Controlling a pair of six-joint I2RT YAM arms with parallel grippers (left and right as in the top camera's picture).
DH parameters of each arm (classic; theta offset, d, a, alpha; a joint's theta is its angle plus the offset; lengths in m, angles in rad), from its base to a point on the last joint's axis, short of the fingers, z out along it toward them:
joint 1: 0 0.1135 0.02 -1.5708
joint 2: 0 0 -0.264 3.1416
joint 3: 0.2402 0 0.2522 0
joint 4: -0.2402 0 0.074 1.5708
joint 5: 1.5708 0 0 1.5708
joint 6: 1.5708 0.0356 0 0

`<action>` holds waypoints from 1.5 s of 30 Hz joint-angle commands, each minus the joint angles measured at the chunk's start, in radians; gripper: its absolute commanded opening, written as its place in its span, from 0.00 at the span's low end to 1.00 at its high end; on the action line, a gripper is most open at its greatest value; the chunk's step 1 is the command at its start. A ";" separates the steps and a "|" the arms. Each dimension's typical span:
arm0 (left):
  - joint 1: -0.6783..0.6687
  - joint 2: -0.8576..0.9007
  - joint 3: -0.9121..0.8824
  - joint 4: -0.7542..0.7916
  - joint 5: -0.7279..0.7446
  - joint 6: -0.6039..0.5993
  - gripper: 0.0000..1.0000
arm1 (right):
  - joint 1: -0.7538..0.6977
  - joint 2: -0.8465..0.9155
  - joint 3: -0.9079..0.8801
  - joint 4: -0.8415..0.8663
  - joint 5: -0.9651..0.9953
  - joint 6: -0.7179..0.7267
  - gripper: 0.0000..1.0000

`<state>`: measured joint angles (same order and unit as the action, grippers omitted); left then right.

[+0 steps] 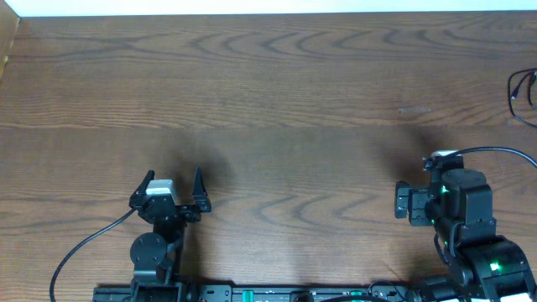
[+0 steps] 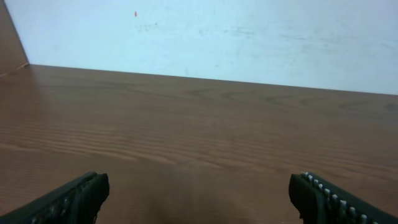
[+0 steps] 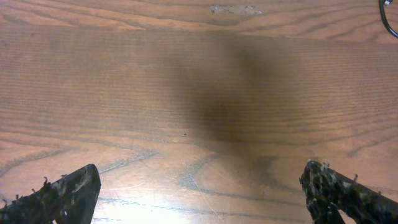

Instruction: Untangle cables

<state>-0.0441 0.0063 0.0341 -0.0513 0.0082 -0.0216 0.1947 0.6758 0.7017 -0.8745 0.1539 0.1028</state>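
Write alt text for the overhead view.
A left arm and a right arm sit at the near edge of a wooden table, the left gripper open and empty. A thin black cable pokes in at the right edge, beyond the right arm.

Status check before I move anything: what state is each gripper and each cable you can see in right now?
left gripper: open, empty, touching nothing.
right gripper: open, empty, only bare wood between its fingers.
black cable: lying on the table at its far right edge, mostly out of frame, apart from both grippers; tangled or not, cannot tell.
white cable: not in view.
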 commanded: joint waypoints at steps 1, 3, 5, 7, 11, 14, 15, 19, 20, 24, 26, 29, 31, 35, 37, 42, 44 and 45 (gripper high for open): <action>0.027 -0.005 -0.031 -0.018 -0.024 0.011 0.98 | -0.004 -0.003 0.002 -0.002 0.008 0.013 0.99; 0.037 -0.005 -0.031 -0.018 -0.024 0.011 0.98 | -0.004 -0.002 0.002 -0.001 0.008 0.013 0.99; 0.044 -0.005 -0.031 -0.018 -0.024 0.010 0.98 | -0.004 -0.002 0.002 -0.001 0.008 0.013 0.99; 0.046 -0.005 -0.031 -0.019 -0.023 0.010 0.98 | -0.004 -0.002 0.002 -0.002 0.008 0.013 0.99; 0.046 -0.005 -0.031 -0.021 -0.023 0.010 0.98 | -0.004 -0.002 0.002 -0.001 0.008 0.013 0.99; 0.046 -0.005 -0.031 -0.021 -0.019 0.010 0.98 | -0.004 -0.002 0.002 -0.002 0.008 0.013 0.99; 0.046 -0.005 -0.031 -0.021 -0.019 0.010 0.98 | -0.004 -0.003 0.002 -0.001 0.008 0.013 0.99; 0.046 -0.005 -0.031 -0.021 -0.019 0.010 0.98 | -0.004 -0.002 0.002 -0.001 0.008 0.013 0.99; 0.046 -0.005 -0.031 -0.021 -0.019 0.010 0.98 | -0.004 -0.003 0.002 -0.001 0.008 0.013 0.99; 0.044 -0.005 -0.031 -0.021 -0.019 0.010 0.98 | -0.004 -0.002 0.002 -0.002 0.008 0.013 0.99; 0.044 -0.005 -0.030 -0.021 -0.019 0.010 0.98 | -0.004 -0.002 0.002 -0.002 0.008 0.013 0.99; 0.044 -0.002 -0.030 -0.021 -0.019 0.010 0.98 | -0.004 -0.003 0.002 -0.001 0.008 0.013 0.99; 0.044 -0.002 -0.030 -0.021 -0.020 0.010 0.98 | -0.004 -0.002 0.002 -0.001 0.008 0.013 0.99; 0.044 -0.002 -0.030 -0.021 -0.020 0.010 0.98 | -0.004 -0.002 0.002 -0.001 0.008 0.013 0.99; 0.044 -0.002 -0.030 -0.021 -0.019 0.010 0.98 | -0.004 -0.002 0.002 -0.002 0.008 0.013 0.99; 0.044 -0.002 -0.030 -0.021 -0.020 0.010 0.98 | -0.004 -0.002 0.002 -0.002 0.008 0.013 0.99; 0.044 -0.002 -0.030 -0.021 -0.019 0.010 0.98 | -0.003 -0.003 0.002 -0.002 0.010 0.012 0.99; 0.044 -0.002 -0.030 -0.021 -0.019 0.010 0.98 | -0.003 -0.003 0.002 -0.004 0.022 0.012 0.99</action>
<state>-0.0036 0.0063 0.0341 -0.0513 0.0082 -0.0216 0.1947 0.6758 0.7017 -0.8749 0.1539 0.1028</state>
